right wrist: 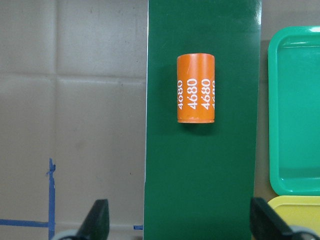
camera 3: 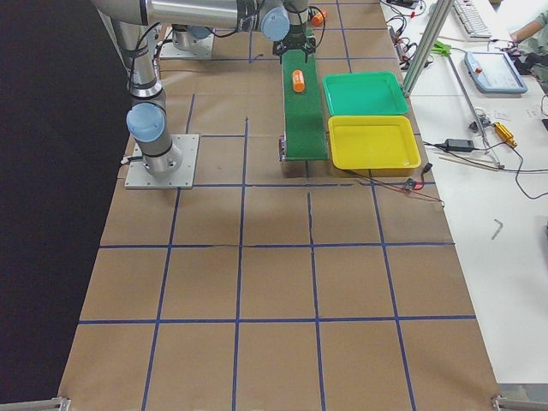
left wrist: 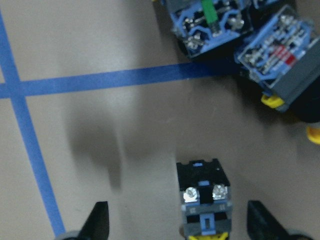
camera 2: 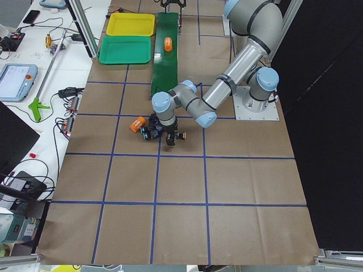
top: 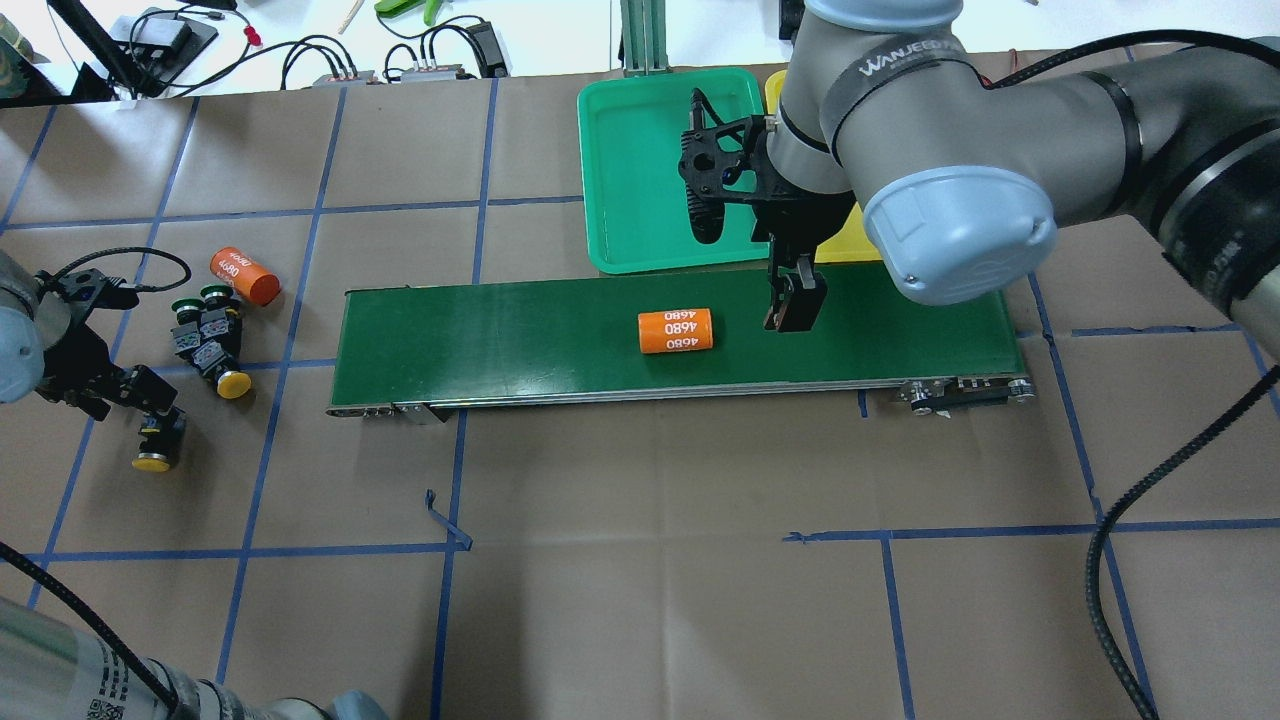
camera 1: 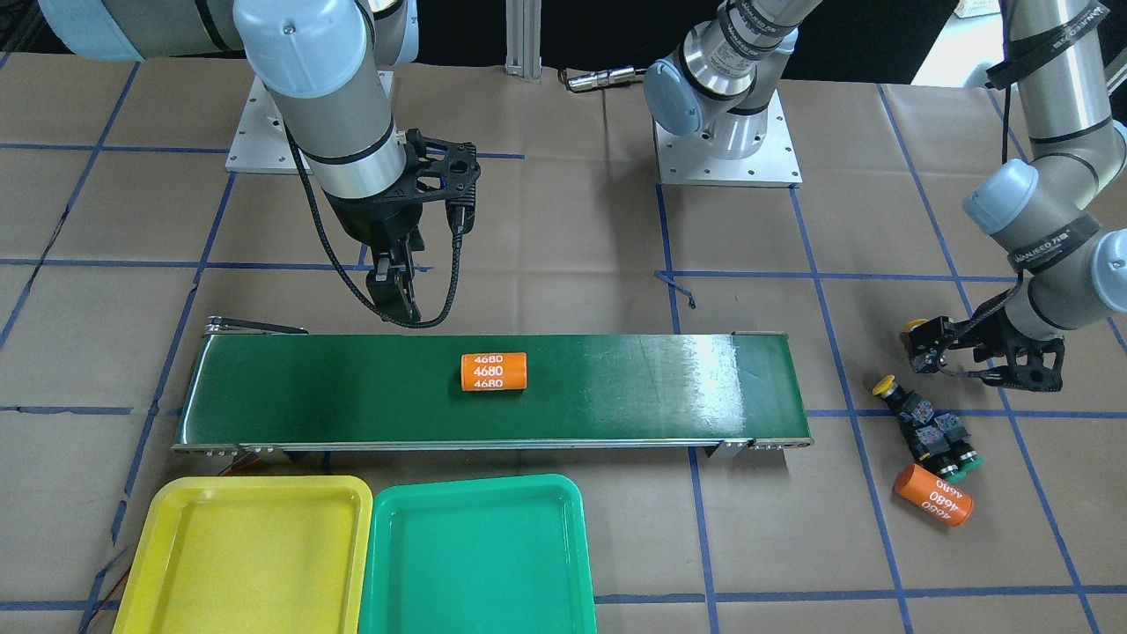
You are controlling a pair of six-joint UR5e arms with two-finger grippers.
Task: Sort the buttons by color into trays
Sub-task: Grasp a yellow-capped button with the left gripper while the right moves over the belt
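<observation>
Pick stage: left pincer spread wide around one yellow button off the belt's end; no button in either tray.

Front view: we see the yellow tray and green tray, shallow glossy plastic squares with rounded corners, just beside the belt at one end. Three other buttons, blocky dark bodies with round caps, lie off the belt's opposite end by an orange cylinder. Overhead: right pincer hovers over the belt near a second cylinder. Side views: too small to judge. Left wrist: fingers clear of the button, which sits nearer one finger, so we think closing may shove or tip it. Right wrist: fingers wide, nothing held; we worry it grabs the smooth cylinder, which is no button.
</observation>
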